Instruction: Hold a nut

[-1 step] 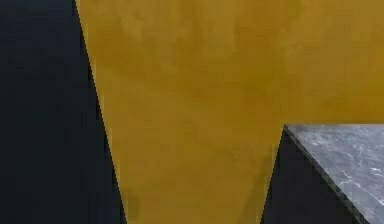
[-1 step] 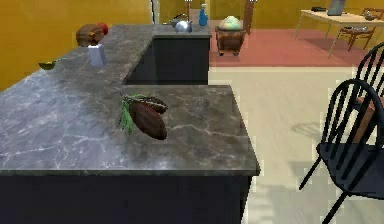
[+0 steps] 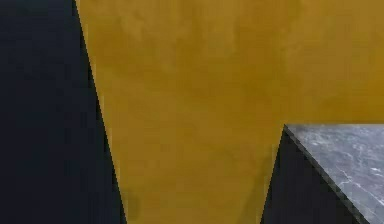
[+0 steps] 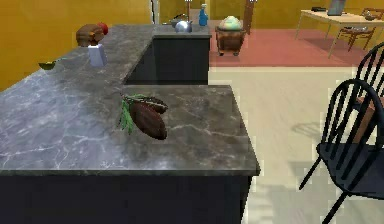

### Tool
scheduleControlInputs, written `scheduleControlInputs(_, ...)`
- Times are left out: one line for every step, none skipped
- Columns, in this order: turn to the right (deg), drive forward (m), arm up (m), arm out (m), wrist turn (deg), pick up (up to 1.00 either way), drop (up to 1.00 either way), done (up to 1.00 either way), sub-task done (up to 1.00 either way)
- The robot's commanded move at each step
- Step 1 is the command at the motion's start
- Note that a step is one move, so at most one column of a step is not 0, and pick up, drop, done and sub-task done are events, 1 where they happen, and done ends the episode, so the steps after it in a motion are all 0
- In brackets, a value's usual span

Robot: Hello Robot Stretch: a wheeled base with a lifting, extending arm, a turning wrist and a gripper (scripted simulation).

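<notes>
On the grey counter [image 4: 60, 125] lies one brown lump [image 4: 150, 118] with green leaves. Two black chairs [image 4: 352, 165] stand at the right. I cannot tell my claw's state.

A black chair [image 4: 355, 165] is cut by the right edge.

Grey marble desk [image 4: 60, 120], L-shaped. Dark brown oval object [image 4: 150, 118] with green fronds lies near its middle. Small pale bottle [image 4: 96, 54] stands farther back. Black chair [image 4: 355, 140] at right, on pale floor [image 4: 280, 110].
</notes>
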Motion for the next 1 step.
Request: scheduleControlInputs(0.0,0.0,0.38,0.0,0.0,0.0,0.0,0.0,0.0)
